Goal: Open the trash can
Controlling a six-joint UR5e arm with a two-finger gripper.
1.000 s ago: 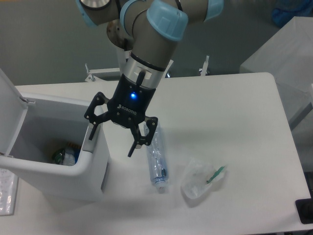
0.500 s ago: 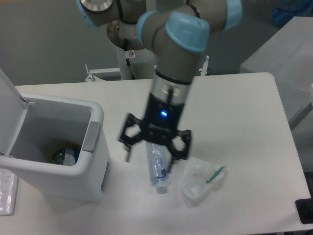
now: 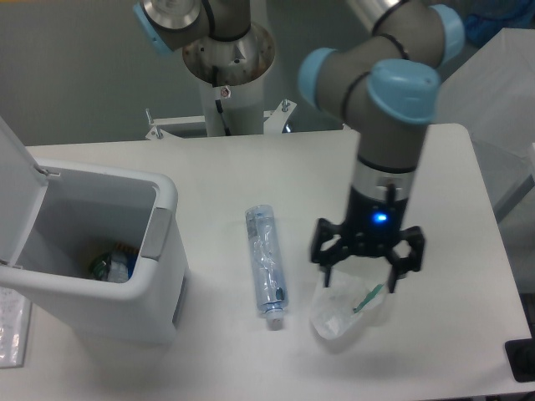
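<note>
No writing or label can be read anywhere in view. The trash can (image 3: 100, 267) stands at the left edge of the tabletop (image 3: 251, 175), upright, its mouth facing up and its lid (image 3: 15, 196) swung up on the left side. The gripper (image 3: 359, 280) hovers over a crumpled clear bag (image 3: 343, 305), jaws spread wide and holding nothing. A clear plastic bottle (image 3: 266, 266) lies between can and bag.

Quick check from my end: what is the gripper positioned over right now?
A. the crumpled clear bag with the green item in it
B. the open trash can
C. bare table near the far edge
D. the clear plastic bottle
A: the gripper, jaws open, sits over the crumpled clear bag, to the right of the plastic bottle and well away from the trash can.
</note>
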